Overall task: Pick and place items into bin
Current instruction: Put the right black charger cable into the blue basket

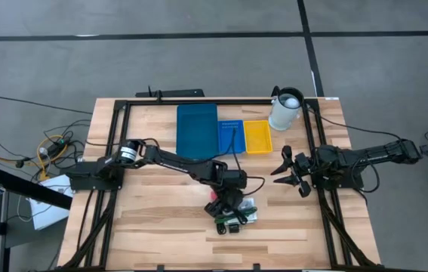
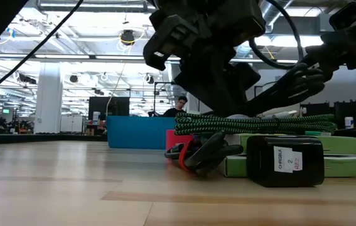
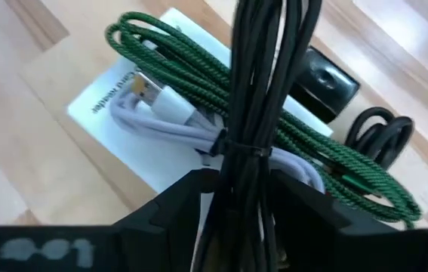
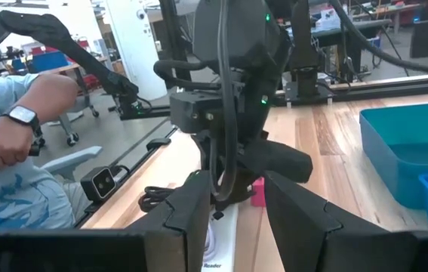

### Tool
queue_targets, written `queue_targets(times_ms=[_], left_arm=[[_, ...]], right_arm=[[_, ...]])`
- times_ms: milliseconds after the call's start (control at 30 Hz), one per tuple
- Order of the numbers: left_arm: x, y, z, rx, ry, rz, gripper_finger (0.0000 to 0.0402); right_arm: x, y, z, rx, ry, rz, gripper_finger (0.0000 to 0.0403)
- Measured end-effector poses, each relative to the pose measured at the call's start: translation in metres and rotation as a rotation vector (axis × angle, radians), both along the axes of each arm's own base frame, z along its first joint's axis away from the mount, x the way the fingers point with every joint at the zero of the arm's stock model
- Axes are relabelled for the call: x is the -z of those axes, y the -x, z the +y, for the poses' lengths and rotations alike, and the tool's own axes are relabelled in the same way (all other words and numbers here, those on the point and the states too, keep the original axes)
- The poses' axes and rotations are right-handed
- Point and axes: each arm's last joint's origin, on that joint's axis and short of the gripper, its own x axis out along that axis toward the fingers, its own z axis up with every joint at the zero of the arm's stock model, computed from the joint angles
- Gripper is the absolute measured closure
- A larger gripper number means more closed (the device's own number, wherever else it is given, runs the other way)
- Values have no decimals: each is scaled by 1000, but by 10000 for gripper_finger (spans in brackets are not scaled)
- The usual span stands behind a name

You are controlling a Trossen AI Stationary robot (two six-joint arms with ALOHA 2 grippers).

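Note:
A pile of items lies near the table's near edge. In it are a green braided cable and a white cable on a white printed card, a black block and a looped black cable. A small pink-red piece sits beside them. My left gripper stands right over the pile, shut on a tied bundle of black cable. My right gripper waits open to the right of the pile, touching nothing. My left gripper holds the black cable bundle, pinched between its two fingers just behind the bundle's tie. The fingers come from above, pointing down, and the bundle runs on lengthwise past them over the green cable. Whether it is lifted clear cannot be told.
Against the far edge stand a large blue bin, a small blue tray and a yellow tray, with a white jug to their right. A person's arm with a wristwatch shows beyond the table. Bare wood lies left of the pile.

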Motion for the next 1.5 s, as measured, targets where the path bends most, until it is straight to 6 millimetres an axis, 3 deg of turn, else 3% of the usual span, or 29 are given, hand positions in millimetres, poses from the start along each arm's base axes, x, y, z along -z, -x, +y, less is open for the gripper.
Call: queue_targets(times_ms=[400,833,1233,1500], left_arm=[[-2,-1,0,5,-21,-17,262],[-10,-2,0,6,-32,-11,365],[-13,-1,0,6,-32,-10,366],[-43,-5,0,13,-36,-12,364]], right_arm=[[0,0,0,0,0,0,281],[0,0,0,0,1,1,281],[0,0,0,0,1,3,281],[1,0,0,0,2,7,281]])
